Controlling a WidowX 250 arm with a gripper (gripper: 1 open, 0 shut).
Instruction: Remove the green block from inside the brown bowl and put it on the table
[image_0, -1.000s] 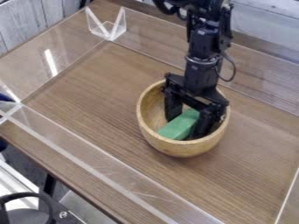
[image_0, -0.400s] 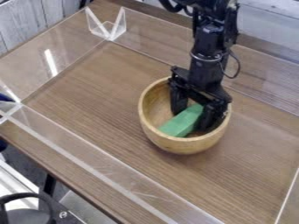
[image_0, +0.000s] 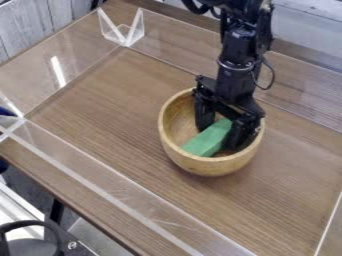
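Green block (image_0: 206, 141) is what we find inside the brown bowl (image_0: 178, 141), lying at a slant on the inner floor, one end toward the near left of the wall and the other running up under the gripper (image_0: 225, 118). We see the gripper reaching down into the bowl from the far side, black and busy with cables, its fingers spread apart above and around the upper part of the block. Whether either finger touches the block or the bowl's wall, we cannot tell, because the dark parts overlap there. We see the bowl sitting upright on the table (image_0: 107, 100), right of the middle of our view. Near the far left edge of the tabletop we notice a small clear angular piece (image_0: 123, 28), well apart from the bowl. At the lower left we have a black cable (image_0: 30, 232) in a loop.
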